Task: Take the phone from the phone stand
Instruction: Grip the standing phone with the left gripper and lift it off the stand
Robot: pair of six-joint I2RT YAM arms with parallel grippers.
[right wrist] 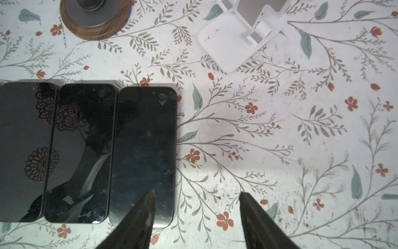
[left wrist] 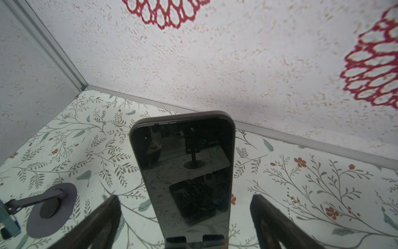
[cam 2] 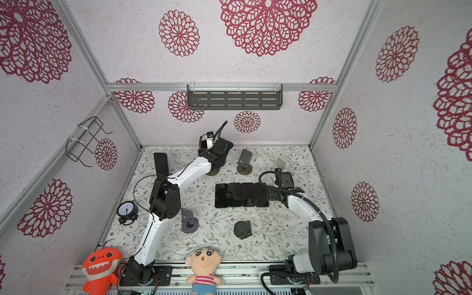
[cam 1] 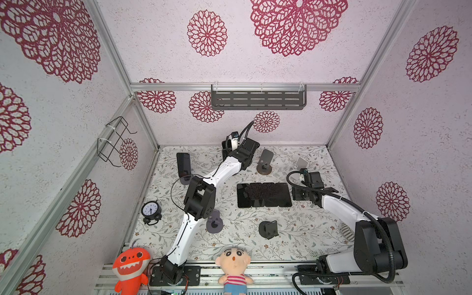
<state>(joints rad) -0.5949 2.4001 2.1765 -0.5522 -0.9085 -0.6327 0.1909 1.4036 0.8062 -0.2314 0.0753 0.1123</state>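
Where both top views give only the dark back of the right wrist, the right wrist view shows the right gripper (right wrist: 197, 193) about half open and holding nothing. One finger hangs above the end phone of a row of phones (right wrist: 81, 151) lying flat, the other above bare table (right wrist: 280, 140). That view takes in three of the row; in a top view there are four (cam 1: 264, 195). Just beyond the row it also shows a white stand (right wrist: 232, 43) and a wood-based stand (right wrist: 94, 19), both without a phone.

Farther off, the top views hide the task's thing almost wholly behind the left arm's wrist. The left wrist view shows it plainly: the left gripper (left wrist: 185, 196) is spread wide and grips nothing. Its fingers (left wrist: 103, 217) stand to either side of the phone (left wrist: 183, 163) and apart from it.

The phone leans upright on the phone stand (left wrist: 193, 240), its lower edge in the cradle lip. It stands near the far edge of the table, close to the back wall. It is black with rounded corners, and its dark glossy screen mirrors the table and arm.

The table wears a pale cloth printed with leafy sprigs and small orange flowers. At the near rail sit two plush toys (cam 1: 233, 265), with an alarm clock (cam 1: 151, 210) a little farther in. The walls are pale and textured, with crimson rosettes; a slotted shelf (cam 1: 258, 99) hangs on the back wall.
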